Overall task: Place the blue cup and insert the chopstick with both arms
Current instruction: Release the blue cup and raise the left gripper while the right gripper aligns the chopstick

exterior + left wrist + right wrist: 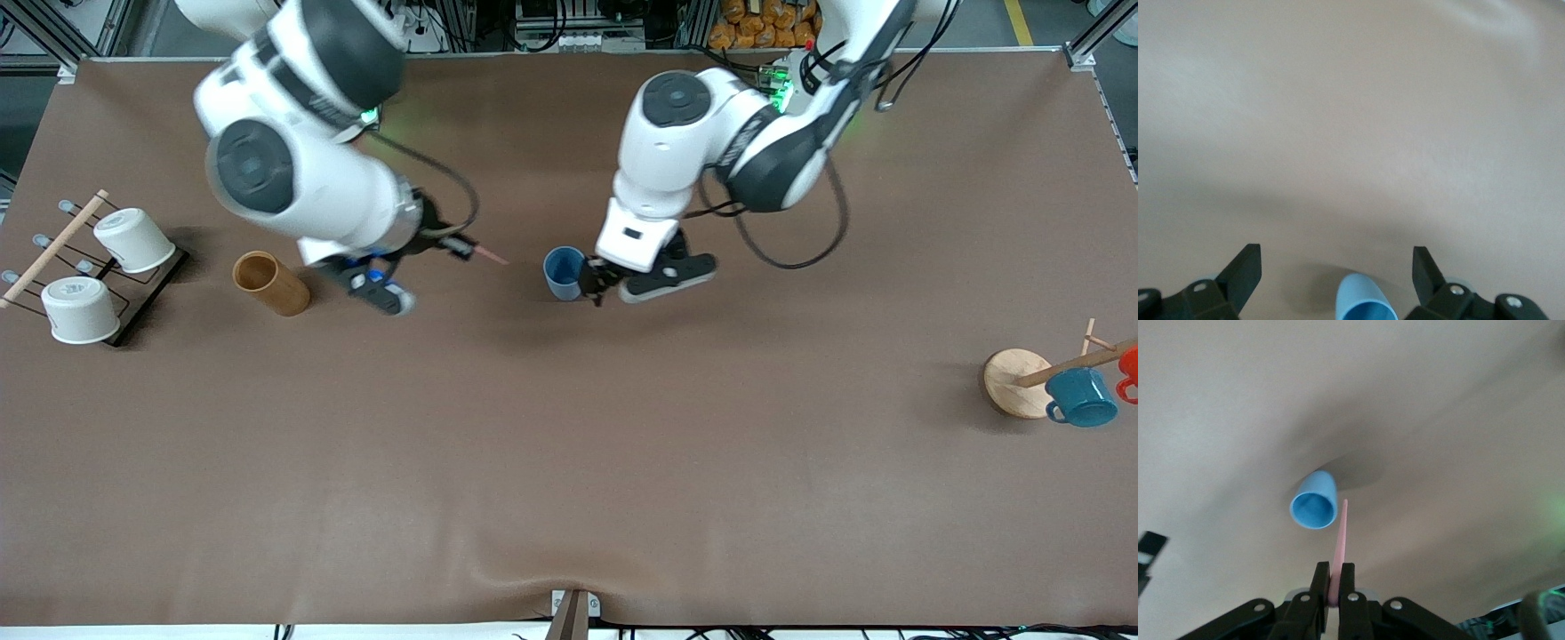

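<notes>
From the front, the blue cup (564,272) stands upright on the brown bench (569,462) near its middle, with the left claw (597,283) right beside it on the side toward the left arm's end; the claw's dark fingers blur together here, so their gap cannot be read in this view. The right claw (462,246) hangs over the bench between the cup and a brown wooden cylinder (271,283), and only the pink tip of the chopstick (491,256) pokes out toward the cup, the rest being hidden by the claw. Two white cups (134,239) sit upside down on a rack at the right arm's end, and a teal mug (1080,396) hangs from a wooden stand, cut off at the frame edge, at the left arm's end. In the left wrist view, the left claw (1337,270) is spread wide, its two black fingers (1245,272) apart, and the cup (1363,301) shows between them, cut off by the frame edge and touching neither. In the right wrist view, the right claw (1335,580) is pinching the chopstick (1339,547), whose tip ends just beside the rim of the cup (1314,501).
</notes>
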Action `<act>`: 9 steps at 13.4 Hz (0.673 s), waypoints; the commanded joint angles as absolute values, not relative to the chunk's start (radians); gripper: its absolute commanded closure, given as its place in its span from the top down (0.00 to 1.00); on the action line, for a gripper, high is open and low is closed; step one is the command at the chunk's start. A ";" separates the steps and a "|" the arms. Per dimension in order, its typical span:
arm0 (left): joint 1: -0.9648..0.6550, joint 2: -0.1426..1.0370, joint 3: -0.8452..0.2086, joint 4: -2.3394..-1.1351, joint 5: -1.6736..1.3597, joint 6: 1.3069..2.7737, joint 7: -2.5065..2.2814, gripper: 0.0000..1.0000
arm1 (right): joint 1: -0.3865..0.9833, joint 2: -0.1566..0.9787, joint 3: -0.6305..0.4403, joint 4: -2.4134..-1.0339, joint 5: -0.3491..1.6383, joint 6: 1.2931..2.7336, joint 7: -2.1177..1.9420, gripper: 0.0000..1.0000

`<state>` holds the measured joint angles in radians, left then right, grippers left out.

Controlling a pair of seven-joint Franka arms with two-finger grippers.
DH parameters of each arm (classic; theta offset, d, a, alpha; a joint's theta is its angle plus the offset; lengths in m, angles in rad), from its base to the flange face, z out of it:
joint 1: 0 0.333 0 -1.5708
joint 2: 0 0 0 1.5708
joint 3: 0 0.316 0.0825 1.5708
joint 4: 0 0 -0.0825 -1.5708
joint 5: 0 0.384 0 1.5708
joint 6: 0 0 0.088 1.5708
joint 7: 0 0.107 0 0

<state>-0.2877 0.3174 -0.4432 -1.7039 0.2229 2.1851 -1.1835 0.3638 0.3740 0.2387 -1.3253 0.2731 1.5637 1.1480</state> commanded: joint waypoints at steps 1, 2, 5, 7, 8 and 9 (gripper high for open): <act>-0.207 0.307 -0.448 -1.616 0.155 2.059 -1.030 1.00 | 0.429 0.376 0.241 -1.356 0.279 1.640 1.259 0.00; -0.175 0.302 -0.449 -1.597 0.137 2.024 -0.976 1.00 | 0.452 0.377 0.241 -1.371 0.276 1.678 1.284 0.00; -0.086 0.273 -0.449 -1.583 0.097 1.973 -0.814 1.00 | 0.500 0.383 0.241 -1.443 0.255 1.778 1.310 0.00; -0.031 0.256 -0.448 -1.583 0.075 1.950 -0.723 1.00 | 0.534 0.383 0.241 -1.491 0.215 1.836 1.347 0.00; -0.008 0.247 -0.448 -1.582 0.075 1.925 -0.680 1.00 | 0.546 0.387 0.241 -1.506 0.183 1.851 1.357 0.00; 0.021 0.236 -0.448 -1.582 0.075 1.905 -0.636 1.00 | 0.545 0.393 0.241 -1.511 0.169 1.852 1.358 0.00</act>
